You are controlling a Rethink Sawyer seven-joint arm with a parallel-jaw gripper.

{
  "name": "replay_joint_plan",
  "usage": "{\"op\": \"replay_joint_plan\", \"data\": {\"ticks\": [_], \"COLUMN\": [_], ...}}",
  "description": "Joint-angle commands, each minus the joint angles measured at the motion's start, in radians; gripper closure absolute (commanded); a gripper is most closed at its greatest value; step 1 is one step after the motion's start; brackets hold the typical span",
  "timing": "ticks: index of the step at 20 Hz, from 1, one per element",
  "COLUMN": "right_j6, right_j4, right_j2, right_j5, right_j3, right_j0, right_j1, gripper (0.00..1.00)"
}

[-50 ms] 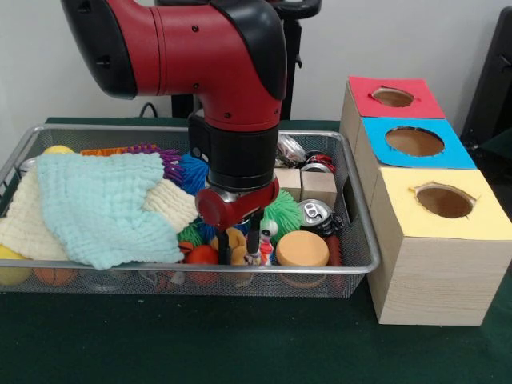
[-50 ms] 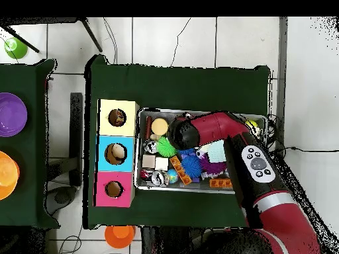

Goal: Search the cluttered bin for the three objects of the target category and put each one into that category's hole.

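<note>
here the hand (image 1: 238, 240) hangs open in the bin (image 1: 352, 240) — holding nothing.

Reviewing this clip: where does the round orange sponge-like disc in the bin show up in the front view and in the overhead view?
Front view: the orange disc lies at the bin's near right corner, just right of the end effector.
Overhead view: the same disc sits at the bin's upper left corner.
Shared landmark: the yellow-topped box, the box nearest the disc in both views.
</note>
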Motion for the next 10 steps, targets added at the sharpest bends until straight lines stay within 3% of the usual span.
{"op": "replay_joint_plan", "data": {"ticks": [1,9,10], "right_j6": [-0.118,-0.160,-0.159], "right_j4": [-0.052,-0.045,-0.047], "right_j2": [-0.069,-0.072,-0.069], "right_j5": [0.179,0.244,0.248], "right_j3": [-0.058,-0.073,-0.074], "right_j0": [0.027,0.037,0.036], "right_j1": [0.048,0.046,0.046], "gripper": [0.00,0.00,1.00]}}
